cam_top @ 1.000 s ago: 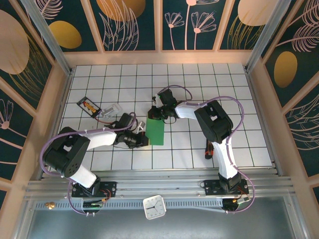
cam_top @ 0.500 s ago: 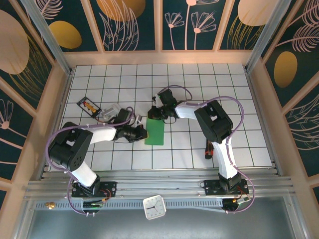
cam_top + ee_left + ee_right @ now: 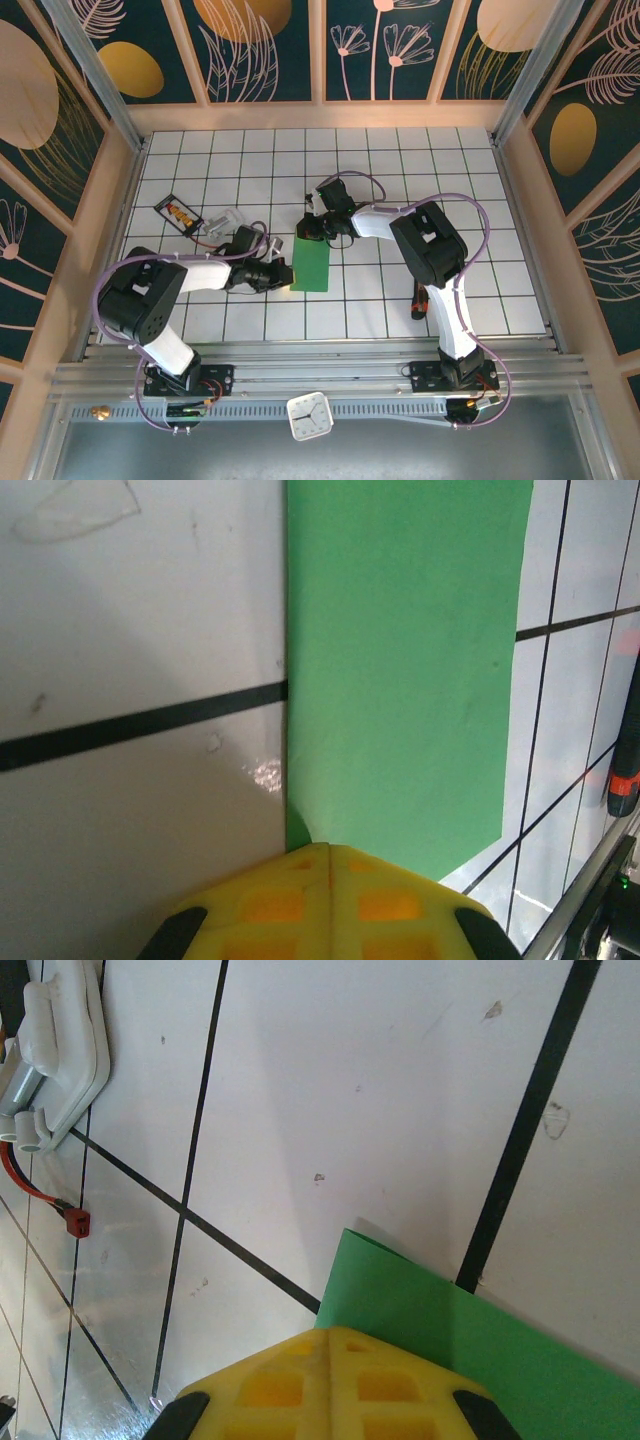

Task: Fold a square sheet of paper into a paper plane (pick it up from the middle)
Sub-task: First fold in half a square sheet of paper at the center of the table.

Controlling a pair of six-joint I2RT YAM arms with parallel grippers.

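The square sheet of paper [image 3: 313, 264] lies on the table as a narrow, folded bright-green rectangle. My left gripper [image 3: 287, 279] is shut, its yellow tips [image 3: 330, 848] down on the sheet's [image 3: 400, 670] lower left edge. My right gripper [image 3: 313, 233] is shut too, with its tips [image 3: 330, 1332] resting on the far end of the sheet [image 3: 400, 1305], beside a corner. Neither pair of jaws has paper between them.
A black card with orange pieces [image 3: 178, 213] and a clear plastic part [image 3: 228, 220] lie to the left, behind my left arm. A red-and-black tool [image 3: 418, 300] lies right of the paper. A small clock [image 3: 308, 416] sits on the front rail.
My left arm has swung its forearm further back, and its gripper has shifted a little along the paper's left edge. The paper's near end has stayed in place. The right arm has not moved.
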